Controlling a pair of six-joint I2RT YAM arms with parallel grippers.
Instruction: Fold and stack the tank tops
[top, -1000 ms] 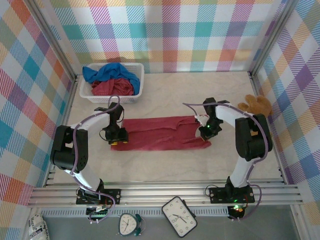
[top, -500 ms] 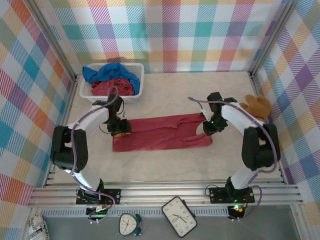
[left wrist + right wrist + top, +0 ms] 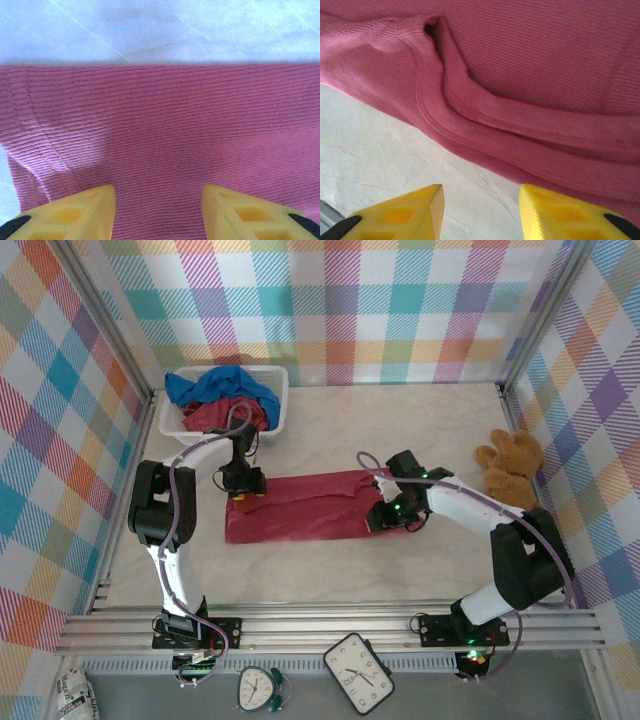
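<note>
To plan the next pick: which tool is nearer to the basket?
Left. The left tool hovers over the red top at its end next to the basket; the right tool is at the top's other end.

Red tank top [image 3: 160,125] cropped at wrist-view edges

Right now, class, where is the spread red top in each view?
Top external: red top lies flat in the centre.
Left wrist: red top spans the frame below a strip of table.
Right wrist: red top, armhole end, covers the upper right.
Shared landmark: the pale table bordering the cloth.
</note>
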